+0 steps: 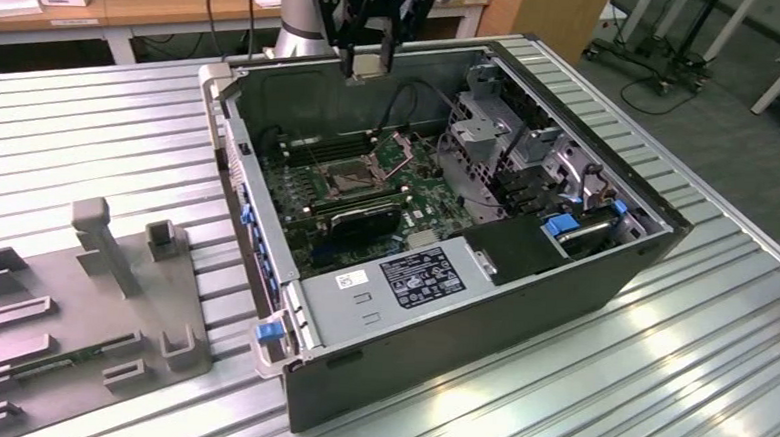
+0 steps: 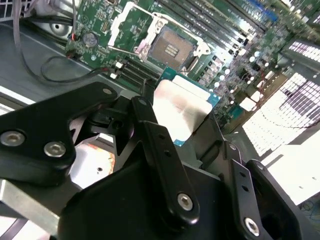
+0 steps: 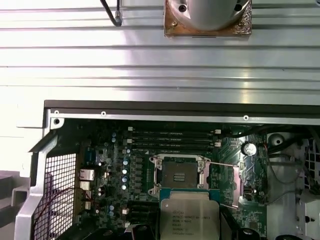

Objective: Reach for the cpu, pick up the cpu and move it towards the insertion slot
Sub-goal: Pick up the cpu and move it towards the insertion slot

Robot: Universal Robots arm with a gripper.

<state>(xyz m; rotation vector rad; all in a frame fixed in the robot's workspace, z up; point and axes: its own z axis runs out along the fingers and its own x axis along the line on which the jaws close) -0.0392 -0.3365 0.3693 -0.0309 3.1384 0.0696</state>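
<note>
Hanging over the open computer case (image 1: 465,313) on the tabletop (image 1: 88,113), the claw (image 1: 367,67) grips the cpu (image 2: 182,107) by its edges, above the motherboard, short of the insertion slot (image 3: 179,176). Risk: a tilted chip slipping (contact points are hidden).
</note>
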